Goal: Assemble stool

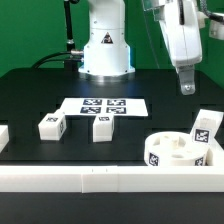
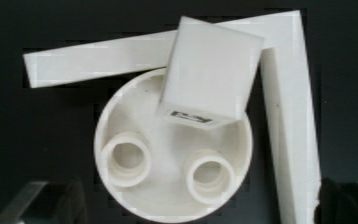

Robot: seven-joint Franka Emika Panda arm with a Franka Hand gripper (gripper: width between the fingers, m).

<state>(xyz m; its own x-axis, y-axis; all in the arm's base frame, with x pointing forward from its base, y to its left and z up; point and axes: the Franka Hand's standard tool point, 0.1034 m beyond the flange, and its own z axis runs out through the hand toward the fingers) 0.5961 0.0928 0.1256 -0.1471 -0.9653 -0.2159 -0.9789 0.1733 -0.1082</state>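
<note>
Stage: leg fitting, 1 of 3 legs placed.

The round seat disc [image 1: 168, 150] lay at the near right of the table, against the corner formed by the border rails [image 1: 90, 180]. The first leg [image 1: 203, 130] stood on the disc's right side, tag outward. Whether it was fully seated could not be told. The wrist view showed the same leg [image 2: 215, 70] over 1 part of the seat [image 2: 158, 160], with 2 round sockets free.

The gripper [image 1: 186, 88] hung above the seat, apart from it. Its fingers [image 2: 25, 205] stood spread at the frame's edges with nothing between them.

The second leg [image 1: 101, 127] rested on the table just in front of the marker board [image 1: 103, 104]. The third leg [image 1: 50, 125] lay further left. Both were well apart from the seat.

Judgement: the next move would call for travel left to the second leg, a square grasp across its sides, then carriage to a free socket. Alignment over the socket would need care, as the first leg crowds the approach.
</note>
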